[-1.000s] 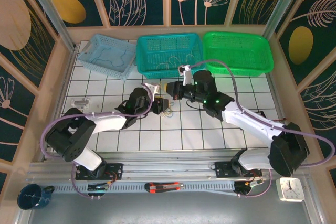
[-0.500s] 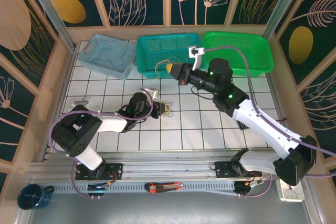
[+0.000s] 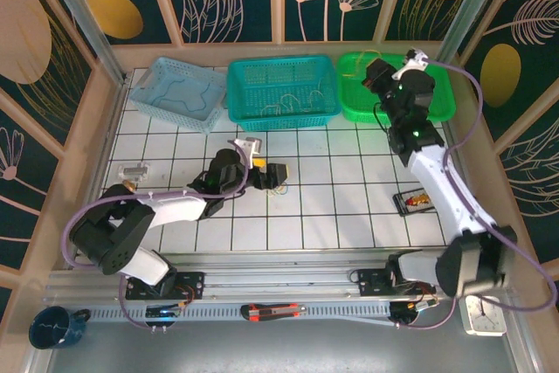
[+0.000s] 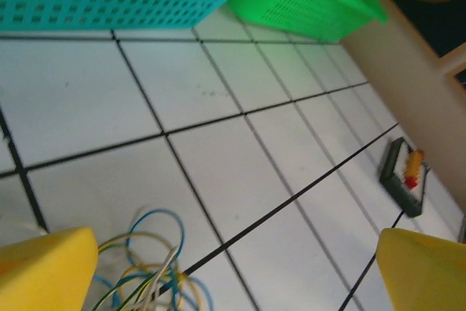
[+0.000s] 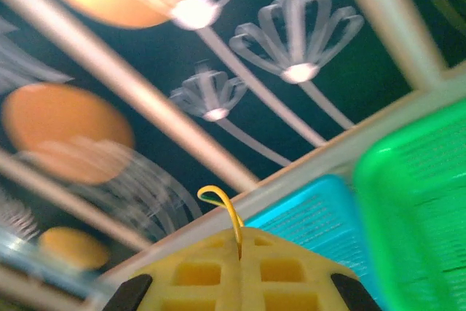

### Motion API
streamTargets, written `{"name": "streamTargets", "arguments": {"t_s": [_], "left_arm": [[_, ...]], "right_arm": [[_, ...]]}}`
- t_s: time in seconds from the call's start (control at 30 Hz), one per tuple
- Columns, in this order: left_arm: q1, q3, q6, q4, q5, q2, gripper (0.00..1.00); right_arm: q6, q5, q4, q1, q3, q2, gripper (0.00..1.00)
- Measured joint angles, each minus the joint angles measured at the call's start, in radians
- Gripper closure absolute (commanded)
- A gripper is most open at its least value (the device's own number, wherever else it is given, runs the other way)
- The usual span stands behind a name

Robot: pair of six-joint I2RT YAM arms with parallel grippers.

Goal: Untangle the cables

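Two grippers, well apart. The left gripper (image 3: 269, 174) is low over the white tiled table (image 3: 349, 216), near centre, with its jaws spread wide and nothing held. In the left wrist view its yellow pads (image 4: 51, 271) sit at the bottom corners with tile and the cable tangle between them. The cables (image 4: 154, 276), a small tangle of blue, yellow and whitish loops, lie on the tile just beside one pad; whether they touch is not clear. From above they sit right at the fingertips.

The right gripper (image 3: 377, 74) is raised over the green basket (image 3: 441, 98) at the far edge. Its jaws are closed, with a yellow wire (image 5: 222, 205) pinched between them and looping out above the pads. The teal basket (image 3: 244, 93) stands beside the green one and has thin wires inside. A small black tray (image 3: 412, 202) lies on the tiles, right side.
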Motion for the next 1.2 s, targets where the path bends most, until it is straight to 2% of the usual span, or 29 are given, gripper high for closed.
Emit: {"name": "streamTargets", "arguments": {"t_s": [0.17, 0.33, 0.37, 0.4, 0.43, 0.47, 0.5, 0.53, 0.83, 1.2], "left_arm": [[0.000, 0.055, -0.032, -0.024, 0.000, -0.047, 0.01], [0.000, 0.081, -0.057, -0.043, -0.011, -0.079, 0.01], [0.000, 0.085, -0.063, -0.045, -0.012, -0.081, 0.01], [0.000, 0.089, -0.066, -0.047, -0.013, -0.082, 0.01], [0.000, 0.091, -0.071, -0.049, -0.014, -0.083, 0.01], [0.000, 0.092, -0.074, -0.049, -0.015, -0.083, 0.01], [0.000, 0.092, -0.077, -0.050, -0.016, -0.083, 0.01], [0.000, 0.092, -0.078, -0.051, -0.018, -0.083, 0.01], [0.000, 0.111, -0.089, -0.064, -0.023, -0.083, 0.01], [0.000, 0.114, -0.089, -0.075, -0.035, -0.090, 0.01]], "right_arm": [[0.068, 0.035, 0.014, -0.106, 0.056, 0.246, 1.00], [0.109, 0.031, 0.018, -0.162, 0.181, 0.459, 1.00], [0.114, 0.026, 0.020, -0.170, 0.203, 0.495, 0.96], [0.115, 0.023, 0.021, -0.176, 0.221, 0.525, 0.83], [0.121, 0.017, 0.021, -0.183, 0.237, 0.560, 0.64], [0.120, 0.010, 0.022, -0.188, 0.246, 0.587, 0.50], [0.121, 0.001, 0.023, -0.192, 0.249, 0.612, 0.43], [0.121, -0.005, 0.021, -0.195, 0.249, 0.632, 0.40], [0.106, -0.055, 0.038, -0.213, 0.220, 0.679, 0.38], [0.102, -0.084, 0.040, -0.370, 0.092, 0.622, 0.39]]}}
